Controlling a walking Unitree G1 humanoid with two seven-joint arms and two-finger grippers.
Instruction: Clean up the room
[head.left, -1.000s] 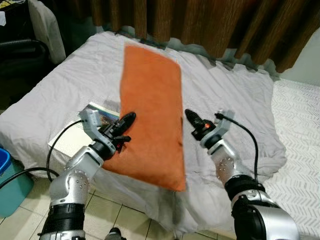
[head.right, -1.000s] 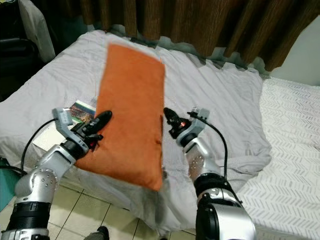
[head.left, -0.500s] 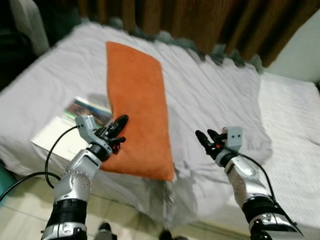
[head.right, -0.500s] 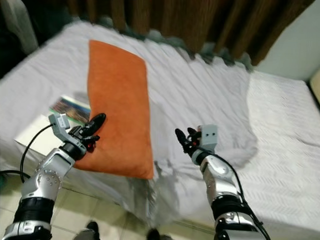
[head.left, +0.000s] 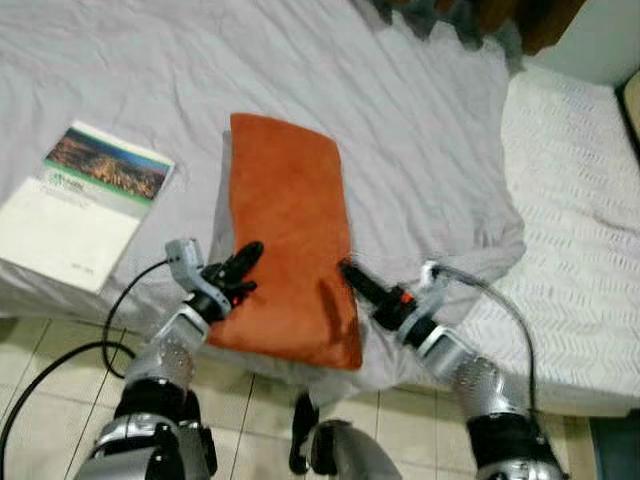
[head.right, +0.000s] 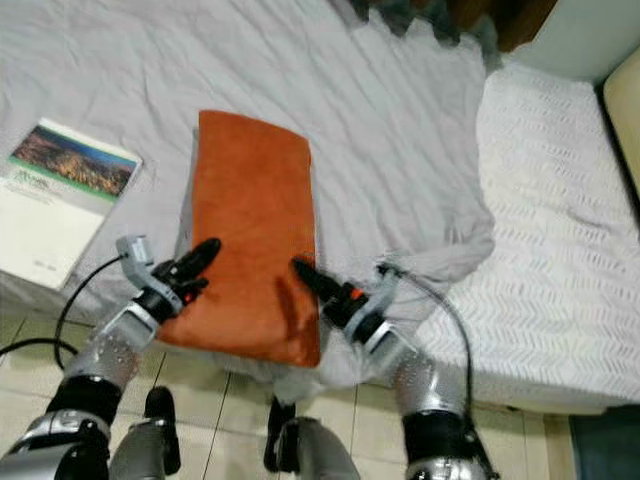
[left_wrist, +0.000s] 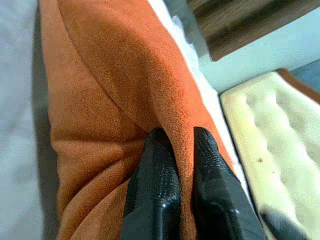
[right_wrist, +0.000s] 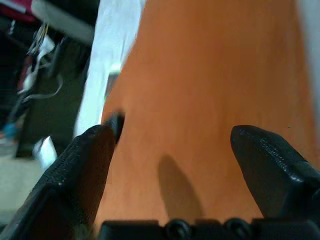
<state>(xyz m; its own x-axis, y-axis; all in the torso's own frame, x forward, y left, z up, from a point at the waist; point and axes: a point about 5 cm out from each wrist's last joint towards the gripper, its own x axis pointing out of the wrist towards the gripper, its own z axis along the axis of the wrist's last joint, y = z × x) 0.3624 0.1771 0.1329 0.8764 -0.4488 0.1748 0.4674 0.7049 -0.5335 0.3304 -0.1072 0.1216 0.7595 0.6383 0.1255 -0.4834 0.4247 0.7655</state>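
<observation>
Orange pillow (head.left: 288, 250) lay on grey-sheeted bed (head.left: 420, 130), book (head.left: 85, 200) beside. Left gripper (head.left: 240, 270) pinched pillow's edge; right gripper (head.left: 355, 282) spread wide, ungrasping, at opposite edge.

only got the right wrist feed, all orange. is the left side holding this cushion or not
Observer: Yes. The left gripper is shut on a fold at the orange cushion's edge.
Operator: where is it lying
Observer: On the grey sheet at the bed's near edge, partly overhanging the tiled floor.
Operator: anything beside it
Observer: A book lies apart from it, on the robot's left.
Operator: and my right side
Observer: The right gripper sits at the cushion's other edge, jaws open.
</observation>
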